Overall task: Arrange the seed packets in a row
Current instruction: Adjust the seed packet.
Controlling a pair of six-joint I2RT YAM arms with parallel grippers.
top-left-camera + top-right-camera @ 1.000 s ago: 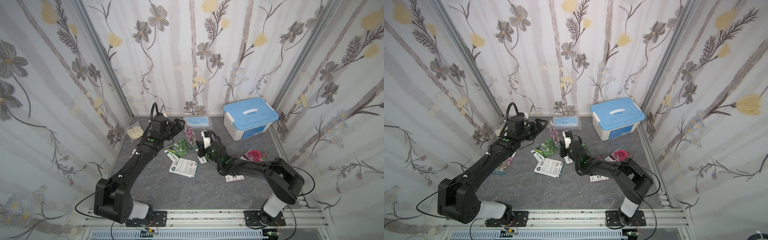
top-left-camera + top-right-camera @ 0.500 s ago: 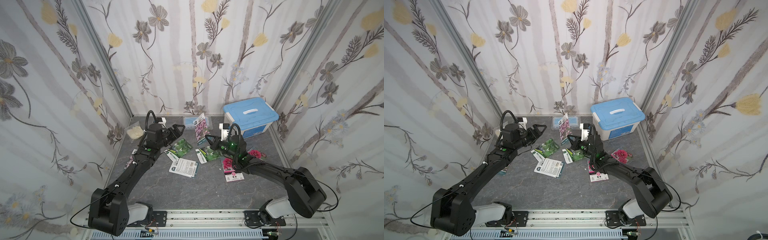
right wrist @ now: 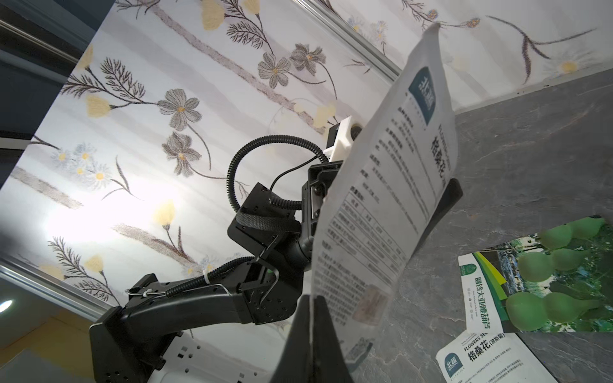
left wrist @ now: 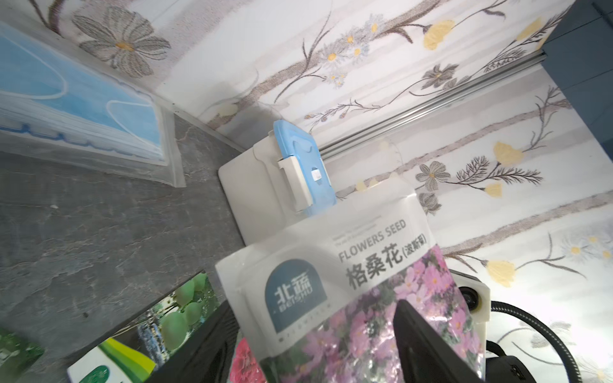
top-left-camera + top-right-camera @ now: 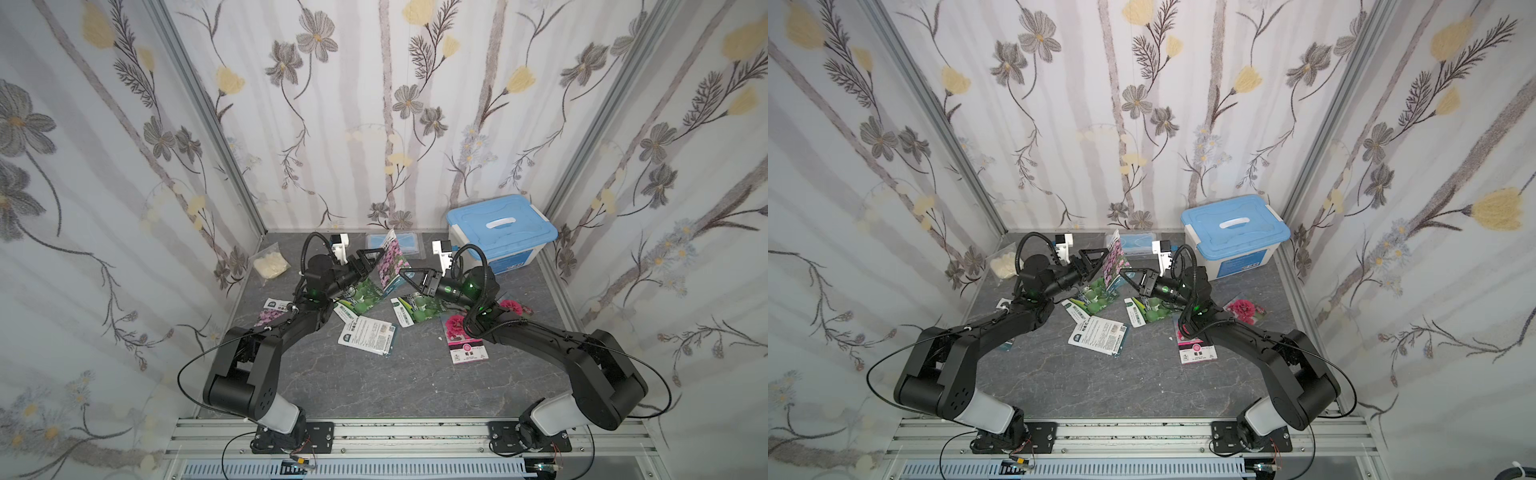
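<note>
The grey stone-patterned bench (image 5: pixel 374 386) carries everything. In its far right corner stands a white plastic box with a sky-blue lid (image 5: pixel 500 232); the lid is on and the contents are hidden. By the back wall lies a clear bag holding a blue face mask (image 5: pixel 409 243), partly covered in both top views by the raised packet. A small clear bag of cream-coloured stuff (image 5: pixel 270 264) lies in the far left corner.

The flat glossy purple-flowered seed packet (image 5: pixel 390 266) was already off the bench a second ago. It now stands on edge in the air between the two arms. Six more lie flat:
- two green gourd packets (image 5: pixel 361 297)
- a white packet lying printed back up (image 5: pixel 368 334)
- two red-pink bloom packets (image 5: pixel 463 336), both partly under the right arm
- a second purple packet (image 5: pixel 272 316), largely hidden by the left arm

The right tool (image 3: pixel 313 315) is pressed together, pinching the raised packet's lower edge. The left tool (image 5: pixel 376 258), apart from the packet half a second ago, now has its spread fingers (image 4: pixel 421 338) in front of its flowered face.
</note>
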